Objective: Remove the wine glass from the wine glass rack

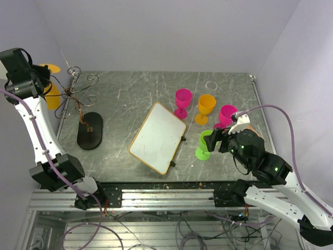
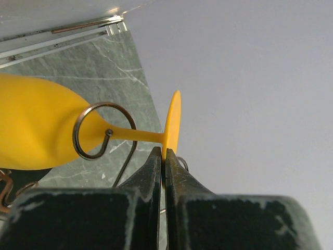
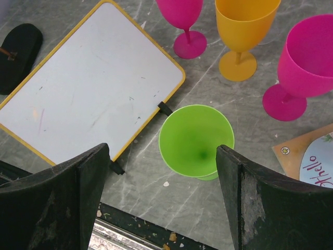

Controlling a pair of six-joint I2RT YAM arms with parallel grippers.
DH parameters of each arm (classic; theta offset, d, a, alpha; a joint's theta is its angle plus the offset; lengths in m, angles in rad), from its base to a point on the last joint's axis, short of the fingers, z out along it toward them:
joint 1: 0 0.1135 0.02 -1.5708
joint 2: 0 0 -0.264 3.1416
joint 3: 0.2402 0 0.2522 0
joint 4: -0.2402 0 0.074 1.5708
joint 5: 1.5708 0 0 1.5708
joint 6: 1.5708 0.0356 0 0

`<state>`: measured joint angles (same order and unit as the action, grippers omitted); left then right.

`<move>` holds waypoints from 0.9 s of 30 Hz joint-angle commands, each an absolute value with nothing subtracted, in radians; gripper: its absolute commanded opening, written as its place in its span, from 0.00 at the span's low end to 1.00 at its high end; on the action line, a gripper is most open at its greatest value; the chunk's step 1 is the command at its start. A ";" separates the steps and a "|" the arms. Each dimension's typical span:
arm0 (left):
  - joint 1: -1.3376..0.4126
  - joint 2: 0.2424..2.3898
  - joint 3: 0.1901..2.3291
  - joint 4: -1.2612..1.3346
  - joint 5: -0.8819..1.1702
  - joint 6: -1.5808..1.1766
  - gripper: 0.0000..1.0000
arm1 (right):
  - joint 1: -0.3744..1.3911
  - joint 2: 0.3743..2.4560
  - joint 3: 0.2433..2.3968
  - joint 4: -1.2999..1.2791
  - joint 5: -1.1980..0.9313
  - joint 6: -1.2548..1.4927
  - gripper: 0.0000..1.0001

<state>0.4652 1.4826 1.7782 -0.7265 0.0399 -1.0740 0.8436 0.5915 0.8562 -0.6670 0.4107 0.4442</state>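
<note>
Two hands are at work, and furthest left is my left hand [image 2: 163, 156], raised high at the far left edge of the worktop [image 1: 130, 96]. Its jaws are pressed together on the rim of the flat foot of the yellow wine glass [image 2: 36, 130], pinching the thin disc edge-on. The glass hangs upside down in the air. Its stem runs through a wire loop [image 2: 75, 136] of the wine glass rack [image 1: 78, 99], so the glass hangs on the rack, not free of it. The rack's thin stem comes down to a black oval base [image 1: 89, 131] that stands on the worktop just right of my left arm.

In the middle a whiteboard [image 1: 157, 136] with a yellow frame lies flat, turned askew. Right of it four glasses stand upright: a magenta glass [image 1: 182, 101], an orange glass [image 1: 206, 108] and a second magenta glass [image 1: 227, 114] in a row, and a green glass [image 1: 204, 145] nearer to me.

My right hand [image 3: 163, 153] hovers over the green glass with its jaws wide apart, one finger on each side of the bowl and a gap to each. It grips nothing. I cannot tell whether the fingertips reach below the rim. A printed card [image 3: 307, 156] lies at the right edge of the wrist view, just beside the second magenta glass's foot.
</note>
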 commanded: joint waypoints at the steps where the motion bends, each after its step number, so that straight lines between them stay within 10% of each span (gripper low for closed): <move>1: 0.458 1.427 1.781 -0.746 0.073 -1.080 0.07 | 0.842 0.587 0.868 -0.663 0.411 0.439 0.83; 27: 0.460 1.339 1.777 -0.908 -0.183 -1.012 0.07 | 0.841 0.571 0.865 -0.658 0.403 0.435 0.83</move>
